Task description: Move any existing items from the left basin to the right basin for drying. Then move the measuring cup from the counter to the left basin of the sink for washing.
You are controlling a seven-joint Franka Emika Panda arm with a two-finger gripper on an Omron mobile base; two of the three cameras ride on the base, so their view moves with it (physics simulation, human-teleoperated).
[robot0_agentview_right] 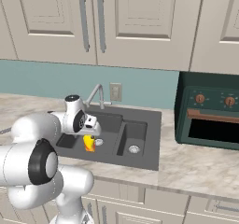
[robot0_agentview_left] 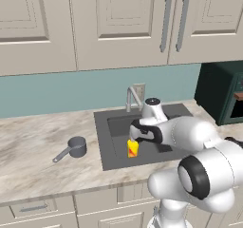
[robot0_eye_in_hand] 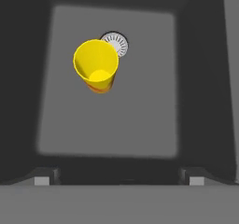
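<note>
Yellow, with a red-orange base, the small tapered cup [robot0_eye_in_hand: 96, 65] is seen upright in the wide dark grey left basin [robot0_eye_in_hand: 140, 115], beside its silver drain [robot0_eye_in_hand: 116, 43] — the two-finger gripper [robot0_agentview_left: 134, 136] is held spread above it, nothing pinched.

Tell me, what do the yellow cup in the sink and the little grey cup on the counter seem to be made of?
The yellow cup looks like plastic: flat, bright colour with a red-orange lower part and no glints, though the rendering leaves it open. The grey measuring cup looks like dull metal: dark grey with a thin straight handle and a faint sheen. The sink holding the yellow cup seems a matte dark composite.
</note>
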